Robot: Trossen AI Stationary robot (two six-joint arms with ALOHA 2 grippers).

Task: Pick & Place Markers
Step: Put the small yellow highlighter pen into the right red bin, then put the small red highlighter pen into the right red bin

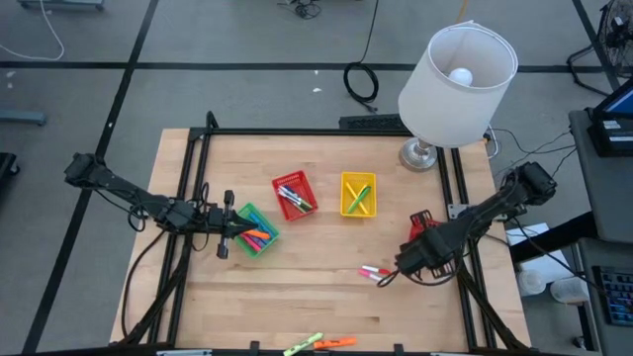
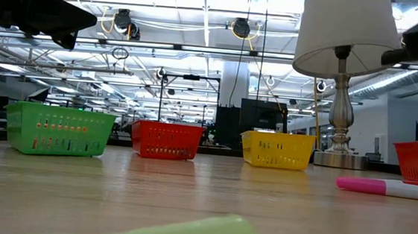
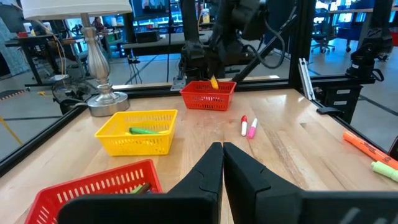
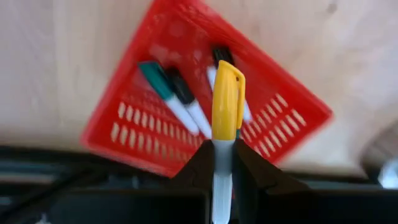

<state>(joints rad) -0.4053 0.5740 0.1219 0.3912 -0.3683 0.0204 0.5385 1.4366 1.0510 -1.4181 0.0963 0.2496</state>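
My right gripper [image 4: 222, 148] is shut on a yellow-capped marker [image 4: 226, 106] and hangs over the small red basket [image 4: 292, 109] at the table's right edge [image 1: 423, 220]. That basket holds several markers with teal and black caps. My left gripper [image 3: 222, 163] is shut and holds nothing. It stands level beside the green basket [image 1: 257, 229], which holds orange and pink markers. A pink and a red marker [image 1: 373, 272] lie on the table. A green and an orange marker [image 1: 318, 343] lie at the near edge. My right gripper pinches the marker's white barrel [image 4: 222, 163] between its two fingers, just behind the yellow cap. The fingers point steeply down and lie along the marker. The capped end [image 4: 227, 81] sticks out past the fingertips. The marker is lifted clear above the red basket.
A second red basket [image 1: 295, 195] and a yellow basket [image 1: 358, 194], both holding markers, stand mid-table. A lamp with a white shade [image 1: 457, 84] stands at the far right corner. Black rails [image 1: 188, 178] frame the table. Bare wood lies between the baskets and the near edge.
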